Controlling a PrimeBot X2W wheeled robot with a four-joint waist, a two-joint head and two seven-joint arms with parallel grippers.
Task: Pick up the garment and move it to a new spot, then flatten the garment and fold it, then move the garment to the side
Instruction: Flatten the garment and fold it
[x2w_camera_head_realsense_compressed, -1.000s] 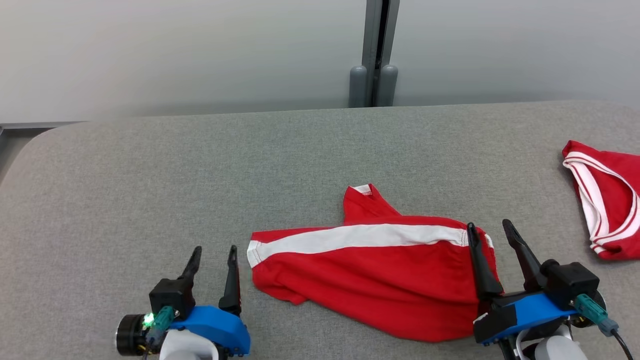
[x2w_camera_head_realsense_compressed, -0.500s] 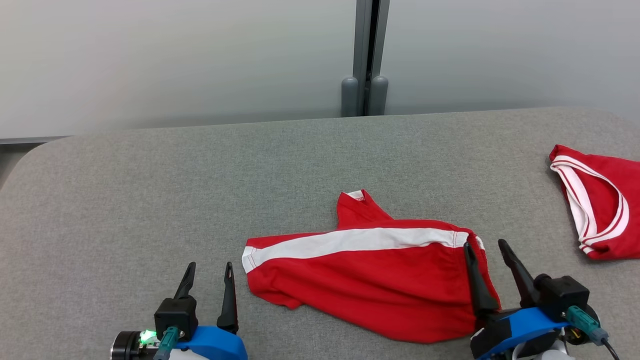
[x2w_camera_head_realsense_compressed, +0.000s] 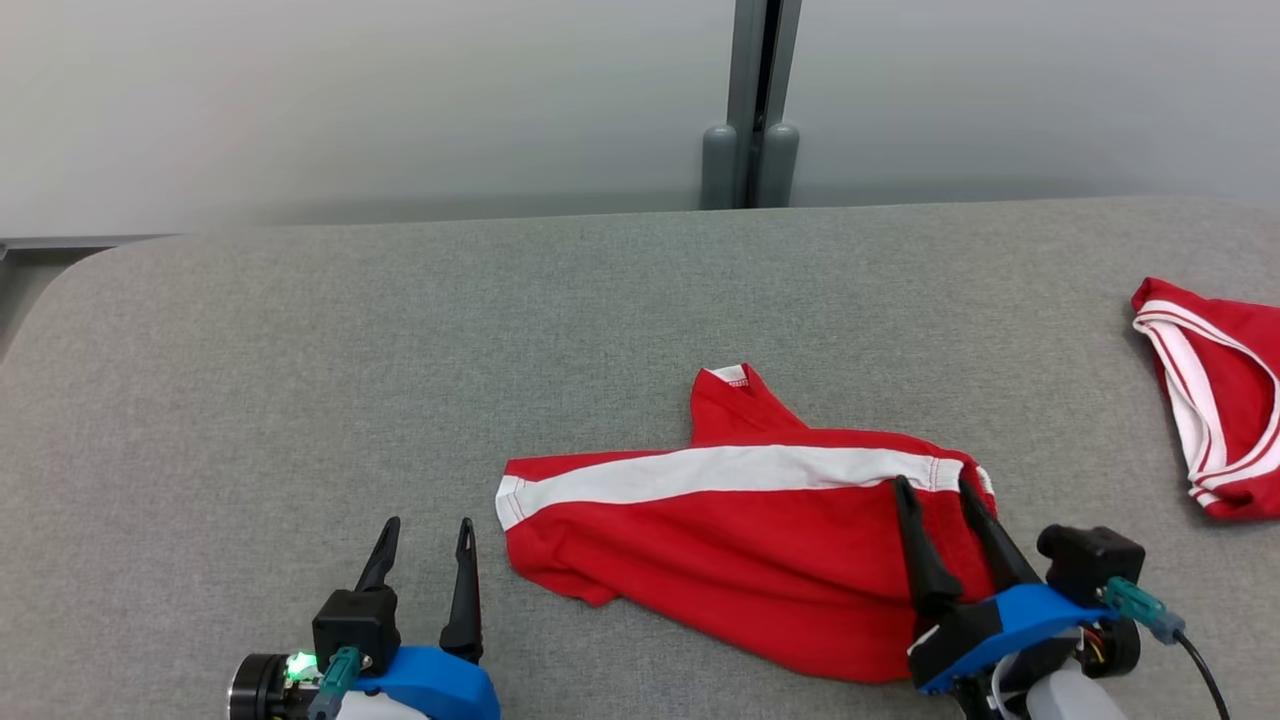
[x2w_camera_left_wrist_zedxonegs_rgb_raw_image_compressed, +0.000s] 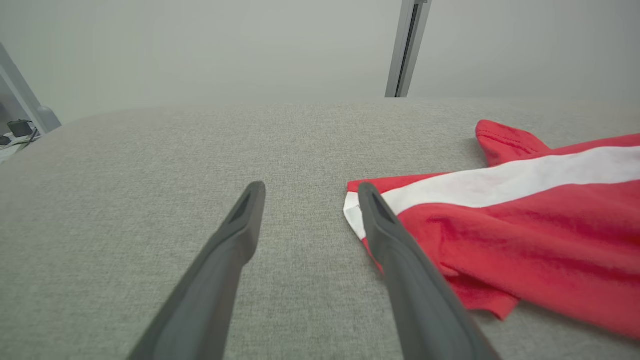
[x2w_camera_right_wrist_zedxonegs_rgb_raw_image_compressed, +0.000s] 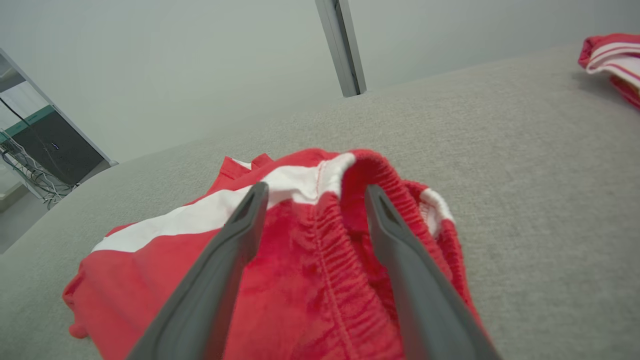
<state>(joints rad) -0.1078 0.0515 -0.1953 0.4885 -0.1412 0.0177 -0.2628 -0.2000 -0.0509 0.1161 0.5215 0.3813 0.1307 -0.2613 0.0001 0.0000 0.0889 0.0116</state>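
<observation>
The garment (x2w_camera_head_realsense_compressed: 740, 540), red shorts with a white side stripe, lies crumpled on the grey table (x2w_camera_head_realsense_compressed: 400, 350), a little right of centre. My right gripper (x2w_camera_head_realsense_compressed: 933, 482) stands open over its right end, and the right wrist view shows the elastic waistband (x2w_camera_right_wrist_zedxonegs_rgb_raw_image_compressed: 325, 235) between the fingers (x2w_camera_right_wrist_zedxonegs_rgb_raw_image_compressed: 400, 260). My left gripper (x2w_camera_head_realsense_compressed: 429, 522) is open on bare cloth just left of the garment's white-hemmed leg end (x2w_camera_left_wrist_zedxonegs_rgb_raw_image_compressed: 352, 210). In the left wrist view the left gripper (x2w_camera_left_wrist_zedxonegs_rgb_raw_image_compressed: 310, 187) has nothing between its fingers, and the garment (x2w_camera_left_wrist_zedxonegs_rgb_raw_image_compressed: 525, 220) lies to its right.
A second red garment with white trim (x2w_camera_head_realsense_compressed: 1215, 390) lies at the table's right edge, also seen as the second garment (x2w_camera_right_wrist_zedxonegs_rgb_raw_image_compressed: 612, 55) in the right wrist view. A pale wall with a grey post (x2w_camera_head_realsense_compressed: 752, 150) runs behind. The table's rounded left corner (x2w_camera_head_realsense_compressed: 60, 290) drops off.
The right gripper has lowered and turned, so both fingers now stand over the waistband end. The left gripper drew back slightly and opened a bit wider. The head camera shifted.
</observation>
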